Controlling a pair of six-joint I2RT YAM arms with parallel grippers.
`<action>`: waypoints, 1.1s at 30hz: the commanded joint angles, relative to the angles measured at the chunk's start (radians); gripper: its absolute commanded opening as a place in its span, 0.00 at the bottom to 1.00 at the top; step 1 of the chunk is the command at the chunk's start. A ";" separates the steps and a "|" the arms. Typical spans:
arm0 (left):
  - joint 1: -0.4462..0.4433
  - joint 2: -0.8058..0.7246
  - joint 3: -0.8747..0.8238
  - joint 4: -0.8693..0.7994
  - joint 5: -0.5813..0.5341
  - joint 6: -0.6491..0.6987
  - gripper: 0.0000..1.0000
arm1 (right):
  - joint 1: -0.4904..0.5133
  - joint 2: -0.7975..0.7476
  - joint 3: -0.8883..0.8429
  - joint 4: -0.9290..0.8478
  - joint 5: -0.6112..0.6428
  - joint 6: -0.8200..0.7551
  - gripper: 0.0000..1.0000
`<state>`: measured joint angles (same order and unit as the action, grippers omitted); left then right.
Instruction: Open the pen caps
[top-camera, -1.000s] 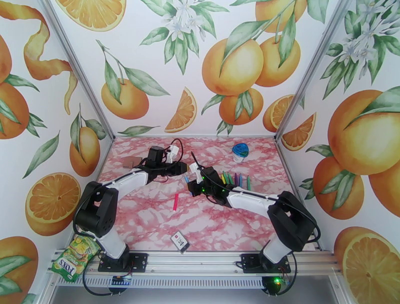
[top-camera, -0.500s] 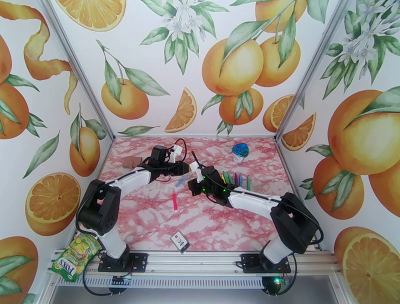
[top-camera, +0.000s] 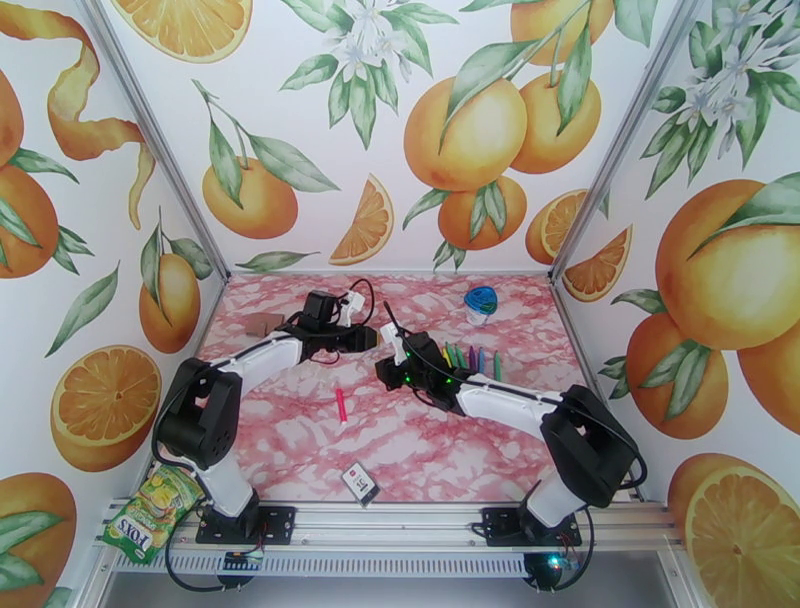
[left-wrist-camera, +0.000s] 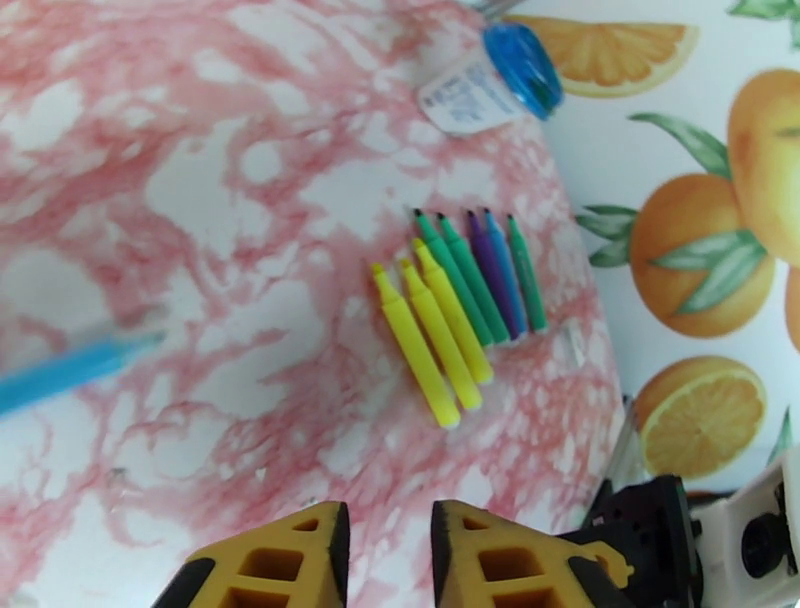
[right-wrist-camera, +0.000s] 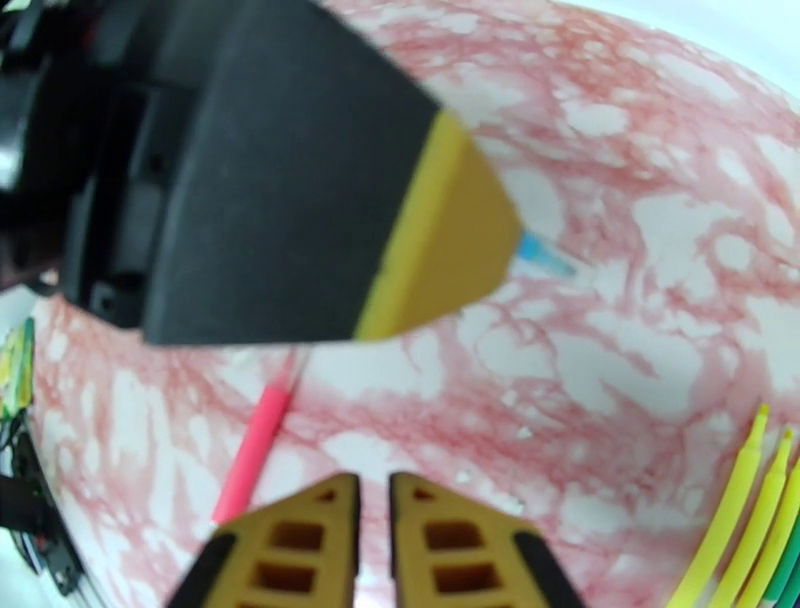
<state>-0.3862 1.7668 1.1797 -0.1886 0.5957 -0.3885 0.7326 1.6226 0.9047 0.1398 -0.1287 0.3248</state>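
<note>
both grippers empty: left gripper (left-wrist-camera: 385, 548) jaws narrowly apart, right gripper (right-wrist-camera: 372, 540) almost shut. blue pen (left-wrist-camera: 70, 368), blurred, is free of both. judgement: withdraw slowly, avoid nudging uncapped row (left-wrist-camera: 455, 300).

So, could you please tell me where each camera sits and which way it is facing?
Top external: above and behind the arms, looking down at the table; both arms show.
Left wrist: on the left arm, facing the row of pens and the container; own fingers at bottom.
Right wrist: on the right arm, facing the left arm's finger and pink pen; own fingers at bottom.
Shared: both wrist views catch the yellow pens.
</note>
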 joint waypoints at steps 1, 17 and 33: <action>0.019 0.030 0.067 -0.095 -0.105 0.099 0.38 | -0.002 -0.018 0.001 0.031 0.040 0.015 0.18; 0.091 0.644 0.833 -0.429 -0.278 0.281 0.37 | -0.014 -0.061 -0.070 0.059 0.058 0.040 0.18; 0.071 0.702 0.894 -0.596 -0.270 0.357 0.34 | -0.045 -0.047 -0.079 0.072 0.063 0.056 0.18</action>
<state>-0.2970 2.5122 2.1250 -0.6926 0.3134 -0.0650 0.6933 1.5688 0.8215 0.1776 -0.0849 0.3634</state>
